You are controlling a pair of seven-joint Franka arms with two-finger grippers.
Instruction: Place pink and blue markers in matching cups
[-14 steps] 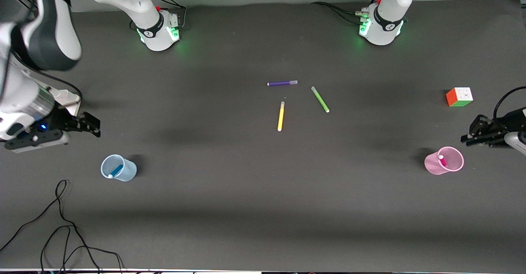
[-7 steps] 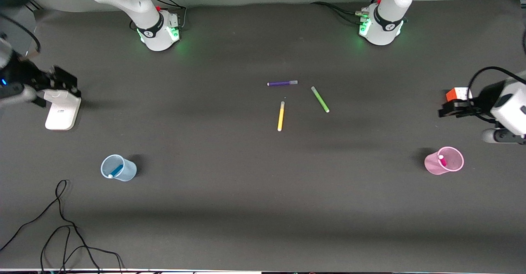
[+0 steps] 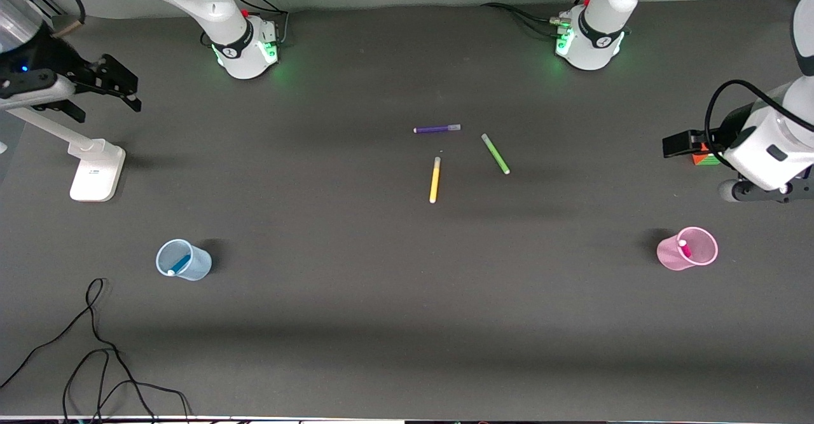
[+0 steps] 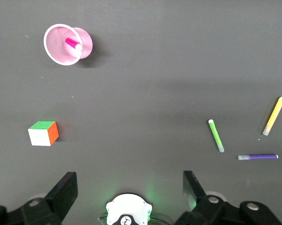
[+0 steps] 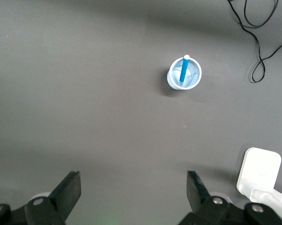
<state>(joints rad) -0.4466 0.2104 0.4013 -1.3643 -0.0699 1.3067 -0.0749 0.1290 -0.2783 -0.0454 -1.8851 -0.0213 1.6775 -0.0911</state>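
Left gripper (image 4: 126, 187): jaws wide, empty, over the cube (image 3: 704, 158), which it partly hides in the front view.
Left wrist view: shows the whole cube; pink marker (image 4: 73, 45) stands in the pink cup (image 4: 80, 54), well apart.
Right gripper (image 5: 133, 187): jaws wide, empty, above a white stand (image 3: 95, 170).
Right wrist view: blue marker (image 5: 183, 70) in the blue cup (image 5: 173, 82); stand cut off at the edge.

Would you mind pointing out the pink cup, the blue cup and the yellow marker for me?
pink cup (image 3: 668, 255), front view, on its outer wall.
blue cup (image 3: 200, 266), front view, on its outer wall.
yellow marker (image 3: 434, 182), front view, on the middle of its barrel.
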